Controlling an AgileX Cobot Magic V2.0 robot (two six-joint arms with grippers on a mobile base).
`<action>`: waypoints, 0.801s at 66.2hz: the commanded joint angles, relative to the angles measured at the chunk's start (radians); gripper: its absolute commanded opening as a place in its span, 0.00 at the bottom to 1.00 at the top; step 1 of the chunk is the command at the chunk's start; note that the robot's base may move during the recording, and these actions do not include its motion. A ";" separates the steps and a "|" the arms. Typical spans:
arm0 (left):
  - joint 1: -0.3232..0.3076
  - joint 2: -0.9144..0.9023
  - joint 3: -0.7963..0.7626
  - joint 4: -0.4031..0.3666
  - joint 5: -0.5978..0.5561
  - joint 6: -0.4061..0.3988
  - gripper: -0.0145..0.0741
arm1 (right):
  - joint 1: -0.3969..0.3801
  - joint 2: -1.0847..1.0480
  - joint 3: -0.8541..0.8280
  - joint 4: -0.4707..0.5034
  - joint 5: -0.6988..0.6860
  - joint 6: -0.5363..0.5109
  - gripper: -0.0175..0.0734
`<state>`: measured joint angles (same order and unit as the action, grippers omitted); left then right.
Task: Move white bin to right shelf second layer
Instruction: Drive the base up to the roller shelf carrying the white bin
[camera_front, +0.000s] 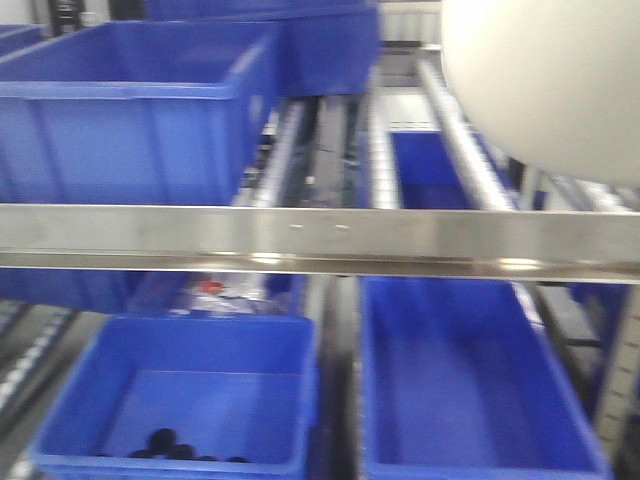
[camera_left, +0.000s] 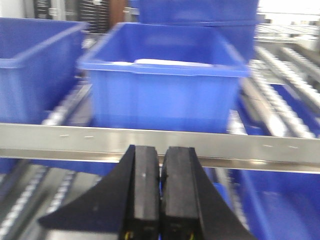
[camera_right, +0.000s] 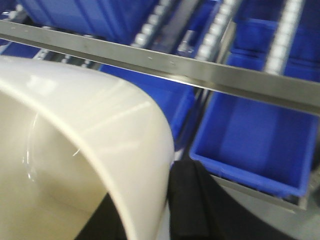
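Observation:
The white bin hangs in the air at the top right of the front view, its rounded base above the roller tracks of the right shelf second layer. In the right wrist view its glossy cream wall fills the left side. My right gripper is shut on that wall, one black finger inside the bin and one outside. The shelf's steel front rail runs across beyond the bin. My left gripper is shut with nothing in it, just in front of the rail.
Large blue crates stand on the rollers at the left and back. One blue crate holds something white. On the level below, one open blue crate holds small dark parts; the other shows none.

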<state>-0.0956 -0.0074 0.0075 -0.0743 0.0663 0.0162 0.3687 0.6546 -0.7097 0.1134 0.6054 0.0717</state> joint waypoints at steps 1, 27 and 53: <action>-0.006 -0.002 0.037 -0.001 -0.086 -0.007 0.26 | -0.001 -0.002 -0.030 0.005 -0.092 -0.001 0.25; -0.006 -0.002 0.037 -0.001 -0.086 -0.007 0.26 | -0.001 -0.002 -0.030 0.005 -0.092 -0.001 0.25; -0.006 -0.002 0.037 -0.001 -0.086 -0.007 0.26 | -0.001 0.000 -0.030 0.005 -0.091 -0.001 0.25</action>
<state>-0.0956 -0.0074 0.0075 -0.0743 0.0663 0.0162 0.3687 0.6546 -0.7079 0.1117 0.6056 0.0717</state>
